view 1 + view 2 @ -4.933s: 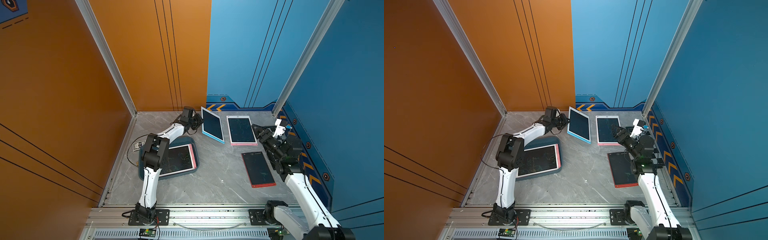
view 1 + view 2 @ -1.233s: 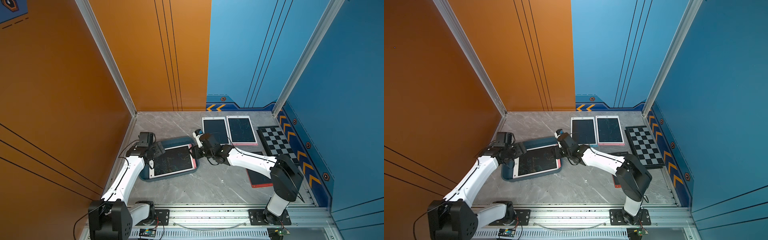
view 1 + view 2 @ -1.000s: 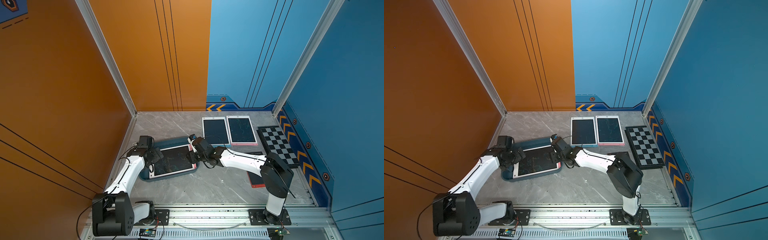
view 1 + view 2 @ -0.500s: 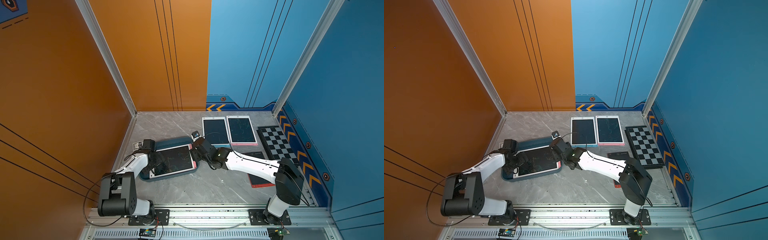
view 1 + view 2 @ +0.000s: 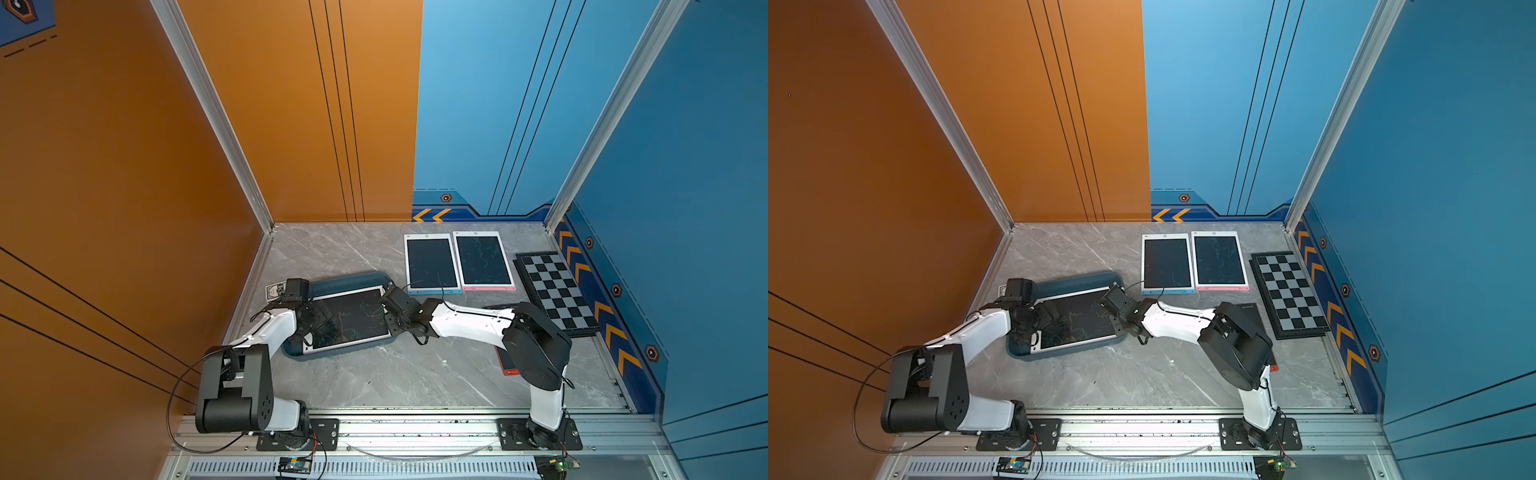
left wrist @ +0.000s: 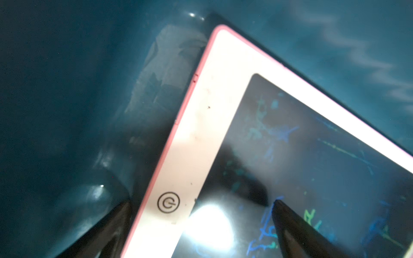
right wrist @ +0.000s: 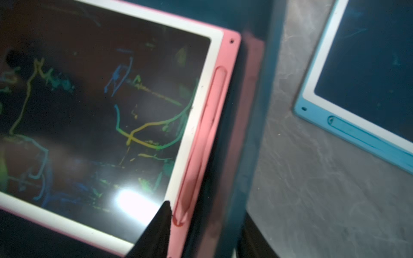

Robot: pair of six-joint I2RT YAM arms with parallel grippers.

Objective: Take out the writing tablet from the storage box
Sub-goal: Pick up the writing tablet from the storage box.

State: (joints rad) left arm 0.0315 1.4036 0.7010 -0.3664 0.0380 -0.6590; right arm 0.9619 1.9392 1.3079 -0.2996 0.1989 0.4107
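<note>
– Left gripper: how does it stand?
– Spread wide, astride one short end of the pink-edged, white-bezelled flat writing tablet. One black finger is on the dark scribbled screen. Its twin is over the inside of the shallow dark teal plastic storage box, just outside the tablet's rim. Nothing is clamped.
– And the tablet?
– Flat inside the box, its long axis along the box's own, nearly filling it.
– Right gripper?
– At the box's opposite short end. One tapered finger touches the white bezel beside the pen groove. A dark shape outside the box wall may be the other. Whether it pinches anything I cannot tell.
– Which arm is nearer?
– Neither; each sits at an end. I judge the lift turns on getting under a thin, smooth rim that hugs glossy, flared walls.
</note>
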